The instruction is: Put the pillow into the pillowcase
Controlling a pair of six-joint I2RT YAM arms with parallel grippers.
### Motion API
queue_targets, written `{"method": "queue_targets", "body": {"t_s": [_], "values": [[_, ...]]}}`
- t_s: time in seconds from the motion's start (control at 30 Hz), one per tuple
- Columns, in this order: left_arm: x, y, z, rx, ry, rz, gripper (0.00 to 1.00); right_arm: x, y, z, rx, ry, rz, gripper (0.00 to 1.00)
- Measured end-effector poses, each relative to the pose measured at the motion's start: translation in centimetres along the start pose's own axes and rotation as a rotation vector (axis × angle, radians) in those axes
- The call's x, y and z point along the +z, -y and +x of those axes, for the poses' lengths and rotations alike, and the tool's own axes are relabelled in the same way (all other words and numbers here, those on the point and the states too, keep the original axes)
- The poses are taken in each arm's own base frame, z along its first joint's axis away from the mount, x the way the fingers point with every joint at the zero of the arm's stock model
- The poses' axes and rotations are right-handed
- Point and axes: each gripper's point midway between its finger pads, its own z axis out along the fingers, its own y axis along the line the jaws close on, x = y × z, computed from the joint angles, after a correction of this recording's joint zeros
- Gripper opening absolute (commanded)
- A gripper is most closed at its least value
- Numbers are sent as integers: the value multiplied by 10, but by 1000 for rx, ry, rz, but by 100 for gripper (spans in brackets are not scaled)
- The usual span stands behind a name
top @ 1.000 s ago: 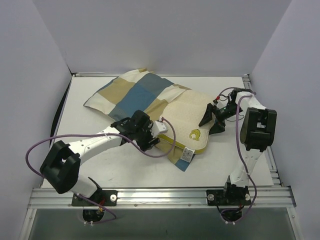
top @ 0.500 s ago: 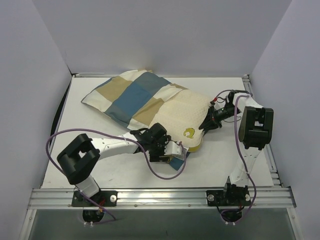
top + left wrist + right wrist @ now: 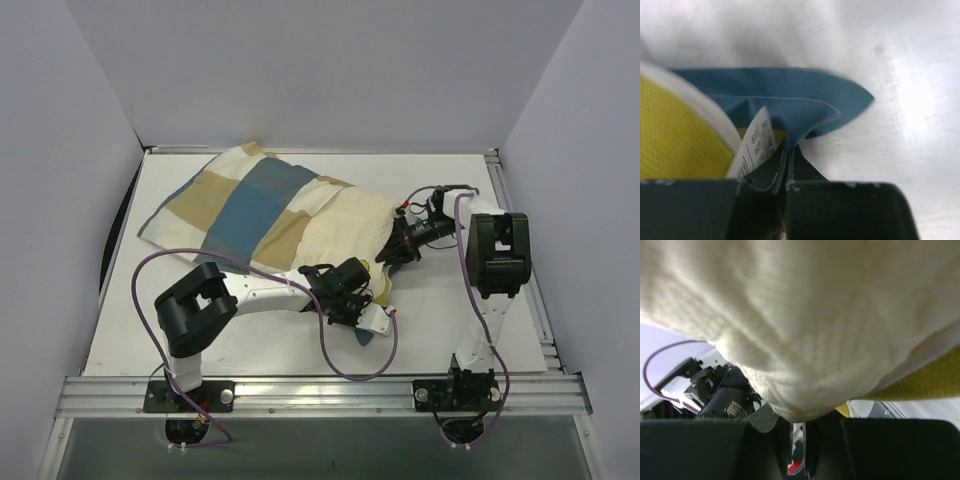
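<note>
The pillow (image 3: pixel 345 225) is cream with a bumpy knit, and its left part lies inside the blue, tan and white checked pillowcase (image 3: pixel 240 205). My left gripper (image 3: pixel 368 322) sits at the pillow's near corner. In the left wrist view it (image 3: pixel 787 156) is shut on the blue corner of the pillowcase (image 3: pixel 805 105), beside a white label (image 3: pixel 757 142) and the pillow's yellow underside (image 3: pixel 675 135). My right gripper (image 3: pixel 392 250) is at the pillow's right edge. In the right wrist view it (image 3: pixel 800 421) is shut on a fold of the pillow (image 3: pixel 805 315).
White table (image 3: pixel 450 320) with grey walls on three sides and a metal rail (image 3: pixel 320 385) along the near edge. A purple cable (image 3: pixel 340 360) from the left arm loops over the table in front of the pillow. The left arm's elbow (image 3: pixel 195 310) stands near front left.
The left gripper moved right along the pillow's near edge and shut on the pillowcase's blue corner. The right gripper shut on the pillow's right edge. Pillow and case shifted left.
</note>
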Motion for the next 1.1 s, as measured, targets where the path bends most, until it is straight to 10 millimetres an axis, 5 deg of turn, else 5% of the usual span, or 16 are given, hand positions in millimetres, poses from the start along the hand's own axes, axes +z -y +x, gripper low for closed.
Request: {"method": "queue_targets", "body": {"t_s": [0.13,0.3,0.5,0.6,0.67,0.77,0.8,0.9,1.0,1.1], "values": [[-11,24,-27,6,66,69,0,39,-11,12,-41,-104,8,0],[-23,43,-57,25,151,117,3,98,20,13,-18,-177,21,0],[-42,46,-65,-67,179,87,56,108,20,1,-90,-143,-10,0],[-78,32,-82,-188,247,13,74,106,24,2,-98,-129,-1,0],[-117,7,-84,-324,317,-66,75,100,29,4,-90,-111,17,0],[-196,-62,-46,-583,390,-314,75,86,41,15,-55,-79,48,0],[-219,-83,-26,-661,387,-409,74,80,45,22,-40,-74,59,24],[-268,-117,41,-867,302,-638,72,68,53,46,-15,-98,101,57],[-267,-115,89,-1019,172,-680,71,60,51,56,-67,-139,155,68],[-236,-100,124,-1145,33,-602,71,48,40,36,-154,-103,208,68]]}}
